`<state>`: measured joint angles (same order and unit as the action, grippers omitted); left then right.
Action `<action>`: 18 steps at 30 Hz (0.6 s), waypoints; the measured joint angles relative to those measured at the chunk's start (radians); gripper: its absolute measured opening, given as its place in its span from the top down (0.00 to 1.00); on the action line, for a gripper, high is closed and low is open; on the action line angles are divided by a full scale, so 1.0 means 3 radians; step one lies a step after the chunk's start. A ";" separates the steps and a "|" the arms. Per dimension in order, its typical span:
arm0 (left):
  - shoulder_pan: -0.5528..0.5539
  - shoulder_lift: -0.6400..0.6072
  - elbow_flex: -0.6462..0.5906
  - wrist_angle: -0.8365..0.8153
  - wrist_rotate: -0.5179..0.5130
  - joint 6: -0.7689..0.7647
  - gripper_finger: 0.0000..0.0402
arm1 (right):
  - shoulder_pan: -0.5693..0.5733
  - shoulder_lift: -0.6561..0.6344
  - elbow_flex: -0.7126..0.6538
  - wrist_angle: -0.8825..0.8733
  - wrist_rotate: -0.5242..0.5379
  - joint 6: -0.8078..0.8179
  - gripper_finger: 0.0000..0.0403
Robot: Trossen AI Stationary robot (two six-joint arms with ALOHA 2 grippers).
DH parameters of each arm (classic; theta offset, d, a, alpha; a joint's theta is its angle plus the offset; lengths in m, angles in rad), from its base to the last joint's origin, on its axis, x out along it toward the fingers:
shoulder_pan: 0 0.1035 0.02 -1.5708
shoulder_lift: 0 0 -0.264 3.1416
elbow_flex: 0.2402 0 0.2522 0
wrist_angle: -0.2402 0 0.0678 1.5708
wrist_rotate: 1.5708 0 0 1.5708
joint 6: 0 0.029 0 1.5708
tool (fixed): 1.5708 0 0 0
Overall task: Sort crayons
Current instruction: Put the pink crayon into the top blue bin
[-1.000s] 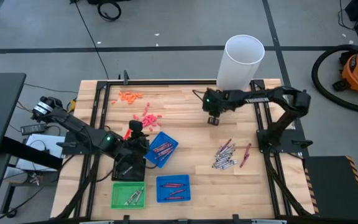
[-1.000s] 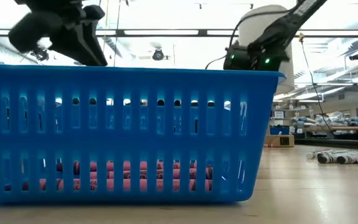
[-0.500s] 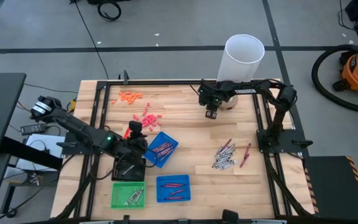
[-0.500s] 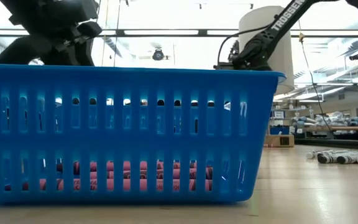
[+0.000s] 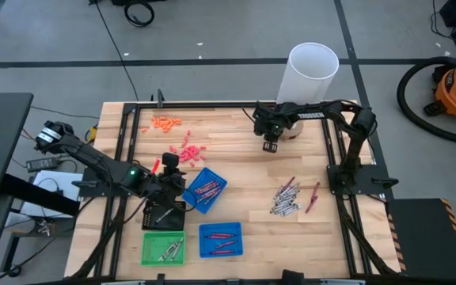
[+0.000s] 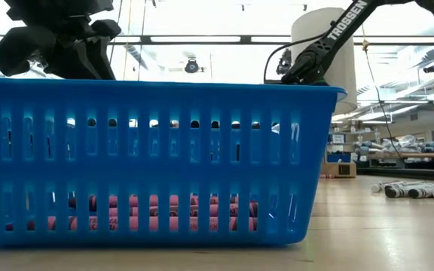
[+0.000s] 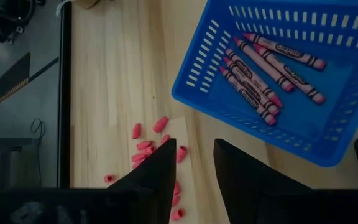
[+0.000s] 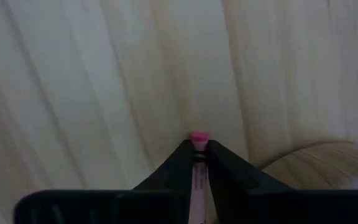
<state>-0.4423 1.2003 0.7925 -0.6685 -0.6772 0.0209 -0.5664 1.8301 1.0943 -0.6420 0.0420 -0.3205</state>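
Table [image 5: 236,170] far edge | right claw [image 5: 269,146] clenching pink crayon [image 8: 197,177] | left claw [image 7: 194,168] released

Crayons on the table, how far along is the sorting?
Partly done. Red crayons lie in a blue tray, more in the second blue tray, grey ones in the green tray. The right hand grips a pink crayon. A loose pile remains.
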 joint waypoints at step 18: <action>-0.0002 0.0009 0.0001 0.0018 0.0147 -0.0179 0.71 | 0.0403 0.0010 0.0095 -0.0069 0.0163 0.0012 0.93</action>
<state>-0.4430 1.2029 0.7929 -0.6632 -0.6331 -0.0329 -0.4454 1.8332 1.1228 -0.6626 0.0910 -0.3170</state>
